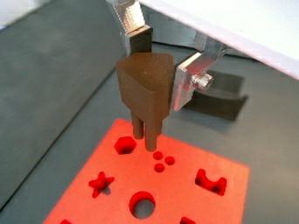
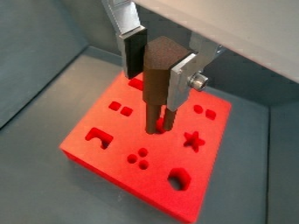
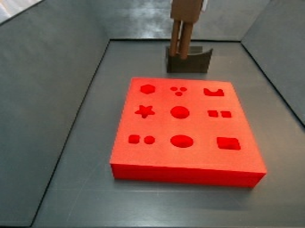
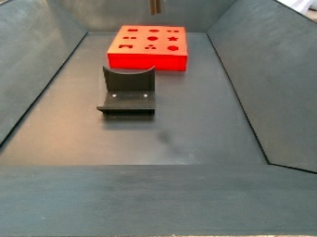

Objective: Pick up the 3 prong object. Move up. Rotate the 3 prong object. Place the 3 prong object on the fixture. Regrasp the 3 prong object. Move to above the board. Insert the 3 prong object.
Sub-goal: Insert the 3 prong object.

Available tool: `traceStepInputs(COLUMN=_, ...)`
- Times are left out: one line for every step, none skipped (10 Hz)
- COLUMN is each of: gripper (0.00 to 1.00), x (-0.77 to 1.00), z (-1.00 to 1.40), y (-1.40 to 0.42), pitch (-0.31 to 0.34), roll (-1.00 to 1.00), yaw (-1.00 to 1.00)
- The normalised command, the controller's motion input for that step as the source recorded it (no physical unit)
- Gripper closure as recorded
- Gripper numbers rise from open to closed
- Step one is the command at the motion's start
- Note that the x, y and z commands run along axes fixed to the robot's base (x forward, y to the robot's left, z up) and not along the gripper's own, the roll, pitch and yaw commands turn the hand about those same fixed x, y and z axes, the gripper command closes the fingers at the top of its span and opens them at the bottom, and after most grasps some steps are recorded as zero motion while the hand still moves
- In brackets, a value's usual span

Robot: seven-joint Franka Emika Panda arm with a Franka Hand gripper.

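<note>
Pincer point(image 1: 158, 63) hangs above the board point(image 1: 117, 194), its two silver fingers point(image 1: 190, 79) closed onto the sides of the brown 3 prong object point(image 1: 145, 87), which is held upright with the prongs pointing down. In both wrist views the prongs point(image 2: 160, 118) hang over the red surface, close to the three small dots point(image 1: 163, 159); whether the tips touch the board cannot be told.

In a side view, reading from the left, the board point(image 3: 185, 160) lies flat on the grey worktop point(image 3: 71, 160), with its star hole point(image 3: 145, 111) on the left side, round holes in the middle and a square hole point(image 3: 226, 142) to the right. The 3 prong object point(image 3: 183, 34) shows at the top of this view above the board's far edge, with the dark fixture point(image 3: 191, 61) standing behind it on the worktop.

From the opposite side, the fixture point(image 4: 128, 90) stands left of centre in the foreground, apart from the board point(image 4: 148, 46), which lies further back. Only a thin brown sliver of the piece point(image 4: 156, 7) shows above the board at the frame's top edge.
</note>
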Motion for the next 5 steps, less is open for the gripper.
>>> traceStepInputs(gripper=1.00, x=0.18, z=-0.49, y=0.10, pitch=0.000, roll=0.00, yaw=-0.91)
traceStepInputs(gripper=1.00, x=0.24, z=-0.49, y=0.14, pitch=0.000, roll=0.00, yaw=-0.87)
traceStepInputs(gripper=1.00, x=0.27, z=-0.51, y=0.13, pitch=-0.011, roll=-0.02, yaw=-0.85)
traceStepInputs(gripper=1.00, x=0.16, z=-0.44, y=0.00, pitch=-0.051, roll=-0.02, yaw=-0.61)
traceStepInputs(gripper=1.00, x=0.06, z=-0.07, y=0.04, pitch=-0.054, roll=-0.07, yaw=-0.09)
